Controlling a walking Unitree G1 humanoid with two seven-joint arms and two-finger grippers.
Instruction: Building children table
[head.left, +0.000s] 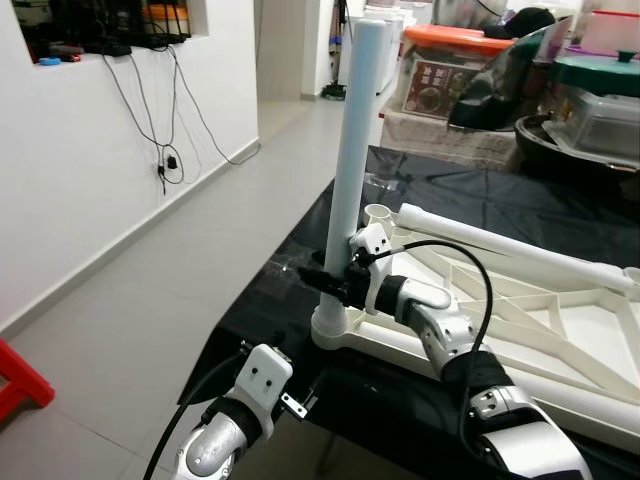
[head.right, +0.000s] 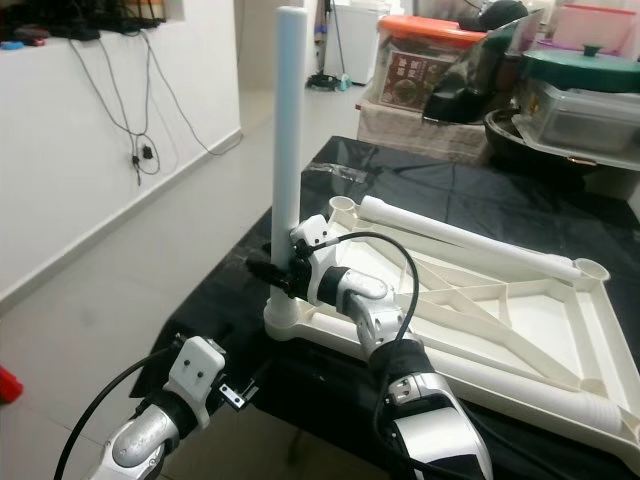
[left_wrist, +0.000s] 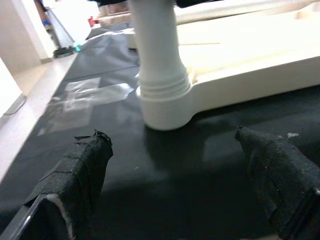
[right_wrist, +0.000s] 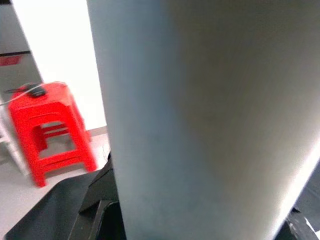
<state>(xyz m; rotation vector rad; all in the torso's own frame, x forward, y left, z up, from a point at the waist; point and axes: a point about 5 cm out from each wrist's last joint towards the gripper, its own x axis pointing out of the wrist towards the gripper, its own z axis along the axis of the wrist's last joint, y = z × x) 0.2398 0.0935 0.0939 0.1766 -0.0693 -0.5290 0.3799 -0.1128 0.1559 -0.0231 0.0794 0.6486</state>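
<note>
**Right gripper clamped on upright table leg; left gripper spread above the black cover**

The jaws of the right gripper are closed around the white table leg, low on the shaft, just above its socket. The jaws of the left gripper stand wide apart, holding nothing; its taped fingertips hover over the black cover, facing the corner socket.

The leg stands upright, seated in the near-left corner socket of the white tabletop, which lies upside down on the black cover with its ribbed underside showing. A second white leg lies flat along the far side of the tabletop. Storage boxes stand behind. A red stool sits on the floor by the wall.
</note>
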